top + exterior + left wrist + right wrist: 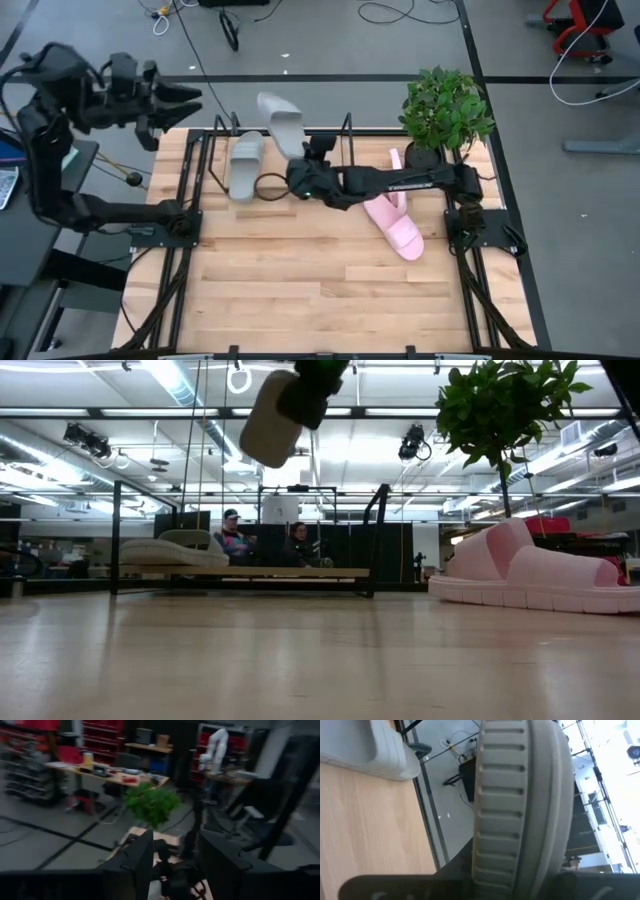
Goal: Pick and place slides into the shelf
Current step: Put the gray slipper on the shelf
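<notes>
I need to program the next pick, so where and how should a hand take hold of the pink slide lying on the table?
Probably grip the pink slide across its wide strap, coming straight down from above. It lies flat, sole down, on the table, so the raised strap arches clear of the footbed and offers two opposing faces; the low view shows that hump.

The slide (283, 122) between the right gripper's (303, 160) black fingers is pale grey, its sole (520, 805) ribbed with crosswise grooves. Beyond those fingertips a second grey slide (245, 165) lies on the thin wooden shelf (215, 150). Behind that gripper's wrist, the pink slide (396, 228) is pale rose on the light, striped wood table (300, 270). The plant (446, 108) is leafy green.
</notes>
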You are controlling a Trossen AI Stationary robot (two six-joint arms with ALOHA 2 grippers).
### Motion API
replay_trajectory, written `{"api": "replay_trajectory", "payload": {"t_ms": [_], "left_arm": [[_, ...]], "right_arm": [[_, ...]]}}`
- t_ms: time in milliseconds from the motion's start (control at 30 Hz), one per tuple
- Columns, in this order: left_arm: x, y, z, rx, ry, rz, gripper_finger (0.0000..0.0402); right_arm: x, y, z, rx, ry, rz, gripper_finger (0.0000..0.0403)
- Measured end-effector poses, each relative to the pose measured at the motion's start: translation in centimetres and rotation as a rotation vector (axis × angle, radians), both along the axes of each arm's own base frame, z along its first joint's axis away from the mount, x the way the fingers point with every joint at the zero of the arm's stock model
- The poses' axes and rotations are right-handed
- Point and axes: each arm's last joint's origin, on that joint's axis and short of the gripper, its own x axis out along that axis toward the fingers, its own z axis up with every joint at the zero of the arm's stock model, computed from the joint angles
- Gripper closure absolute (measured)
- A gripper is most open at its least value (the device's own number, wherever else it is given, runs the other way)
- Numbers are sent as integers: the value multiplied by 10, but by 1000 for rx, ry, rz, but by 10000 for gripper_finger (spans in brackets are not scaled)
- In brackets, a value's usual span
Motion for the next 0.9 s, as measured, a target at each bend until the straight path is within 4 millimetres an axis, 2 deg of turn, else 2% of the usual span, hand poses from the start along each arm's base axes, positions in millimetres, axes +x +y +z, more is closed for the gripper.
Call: {"api": "replay_trajectory", "payload": {"t_ms": [200, 333, 467, 633, 767, 900], "left_arm": [[-11, -7, -5, 18, 44, 52, 257], [-12, -8, -8, 4, 74, 50, 266], [-12, -8, -12, -9, 109, 50, 273], [-12, -8, -13, -11, 126, 52, 280], [-12, -8, -14, -16, 133, 55, 278], [-12, -8, -15, -19, 137, 54, 273]], "right_arm": [[40, 1, -13, -26, 40, 10, 338], [60, -3, -19, -100, 113, -76, 338], [57, -20, -30, -78, 100, -112, 338], [53, -42, -43, 108, 14, -126, 338], [55, -52, -55, 216, -43, -135, 338], [55, -57, -61, 239, -57, -159, 339]]}}
